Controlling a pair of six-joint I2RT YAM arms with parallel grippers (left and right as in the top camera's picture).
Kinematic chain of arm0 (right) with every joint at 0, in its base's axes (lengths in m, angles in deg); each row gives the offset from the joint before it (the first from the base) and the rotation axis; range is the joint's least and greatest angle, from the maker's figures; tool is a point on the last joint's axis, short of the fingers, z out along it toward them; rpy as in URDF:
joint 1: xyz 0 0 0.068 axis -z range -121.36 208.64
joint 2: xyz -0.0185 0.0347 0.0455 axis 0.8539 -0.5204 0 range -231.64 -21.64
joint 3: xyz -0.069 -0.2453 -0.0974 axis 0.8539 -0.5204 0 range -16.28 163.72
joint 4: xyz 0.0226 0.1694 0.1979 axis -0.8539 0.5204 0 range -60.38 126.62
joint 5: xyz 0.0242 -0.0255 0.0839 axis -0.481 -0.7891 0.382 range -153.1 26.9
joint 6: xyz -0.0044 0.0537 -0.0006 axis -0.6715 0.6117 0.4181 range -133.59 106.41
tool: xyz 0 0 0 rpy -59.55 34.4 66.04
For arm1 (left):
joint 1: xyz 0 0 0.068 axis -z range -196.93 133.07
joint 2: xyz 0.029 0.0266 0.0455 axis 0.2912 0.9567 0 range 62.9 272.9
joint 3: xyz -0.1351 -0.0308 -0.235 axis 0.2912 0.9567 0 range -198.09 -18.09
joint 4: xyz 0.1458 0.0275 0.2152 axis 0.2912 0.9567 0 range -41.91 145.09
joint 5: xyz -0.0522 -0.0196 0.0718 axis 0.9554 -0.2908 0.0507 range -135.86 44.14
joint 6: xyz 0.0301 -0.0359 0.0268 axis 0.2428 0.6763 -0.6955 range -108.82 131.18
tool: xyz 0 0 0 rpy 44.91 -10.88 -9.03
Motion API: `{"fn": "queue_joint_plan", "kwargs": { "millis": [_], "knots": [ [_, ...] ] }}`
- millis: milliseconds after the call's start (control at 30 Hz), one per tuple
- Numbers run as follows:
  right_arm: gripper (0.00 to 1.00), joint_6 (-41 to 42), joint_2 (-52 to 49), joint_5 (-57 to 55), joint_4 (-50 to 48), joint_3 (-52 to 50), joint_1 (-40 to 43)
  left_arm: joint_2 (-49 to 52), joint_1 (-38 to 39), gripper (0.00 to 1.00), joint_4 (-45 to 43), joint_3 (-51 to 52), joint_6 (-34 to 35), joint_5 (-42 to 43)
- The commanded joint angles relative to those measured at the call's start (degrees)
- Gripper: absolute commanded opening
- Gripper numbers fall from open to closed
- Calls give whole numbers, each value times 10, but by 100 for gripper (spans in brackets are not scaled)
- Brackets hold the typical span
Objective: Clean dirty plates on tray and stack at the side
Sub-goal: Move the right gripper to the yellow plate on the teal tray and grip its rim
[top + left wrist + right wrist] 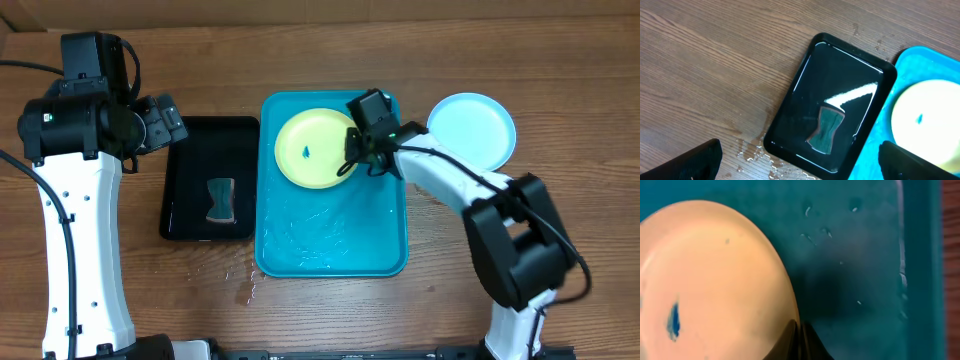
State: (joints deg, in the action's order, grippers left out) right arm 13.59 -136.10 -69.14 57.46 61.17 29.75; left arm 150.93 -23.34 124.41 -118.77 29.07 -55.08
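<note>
A pale yellow-green plate (312, 150) with a small blue smudge (673, 321) lies in the back half of the turquoise tray (330, 240). My right gripper (352, 158) is at the plate's right rim and shut on it. In the right wrist view the two fingers meet on the plate (715, 280) edge at my right gripper (799, 330), over the wet tray (860, 280). A light blue plate (472, 130) sits on the table right of the tray. My left gripper (172, 124) hovers open above the black tray, holding nothing.
A black tray (200, 150) holding water and a grey-green sponge (220, 200) stands left of the turquoise tray. Water drops (245, 285) lie on the wood by its front corner. In the left wrist view the sponge (827, 130) rests in the black tray (840, 85).
</note>
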Motion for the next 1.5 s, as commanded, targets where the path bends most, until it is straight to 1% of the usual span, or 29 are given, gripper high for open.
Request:
{"fn": "queue_joint_plan", "kwargs": {
  "millis": [0, 133, 233, 367, 500, 567, 600, 633, 700, 733, 933, 1133, 1167, 1267, 1467],
  "knots": [
    [4, 32, 53, -3, 55, 3, 2, 0, 0, 100, 0, -9, 6, 1],
    [4, 79, 56, 6, 131, 2, 2, 0, 0, 100, 0, -9, 6, 1],
    [4, 87, 56, 40, 169, 1, 2, 0, 0, 100, 0, -9, 6, 1],
    [5, 87, 56, 94, 191, -2, 0, 0, 0, 100, 0, -9, 6, 1],
    [5, 89, 55, 103, 210, -2, -7, 0, 0, 100, 0, -9, 6, 1],
    [10, 89, 54, 103, 216, -2, -10, 0, 0, 100, 0, -9, 6, 1],
    [14, 89, 53, 103, 218, -2, -12, 0, 0, 100, 0, -9, 6, 1],
    [20, 89, 52, 102, 220, -2, -13, 0, 0, 100, 0, -9, 6, 1],
    [34, 89, 50, 102, 221, -2, -16, 0, 0, 100, 0, -9, 6, 1],
    [37, 89, 50, 102, 221, -2, -16, 0, 0, 100, 0, -9, 6, 1],
    [38, 89, 48, 74, 220, -2, -16, 0, 0, 100, 0, -9, 6, 1],
    [37, 89, 31, 72, 219, -3, -16, 0, 0, 100, 0, -9, 6, 1],
    [36, 89, 29, 72, 219, -3, -16, 0, 0, 100, 0, -9, 6, 1],
    [28, 89, 29, 72, 220, -3, -16, 0, 0, 100, 0, -9, 6, 1],
    [26, 89, 29, 72, 220, -3, -16, 0, 0, 100, 0, -9, 6, 1]
  ]
}}
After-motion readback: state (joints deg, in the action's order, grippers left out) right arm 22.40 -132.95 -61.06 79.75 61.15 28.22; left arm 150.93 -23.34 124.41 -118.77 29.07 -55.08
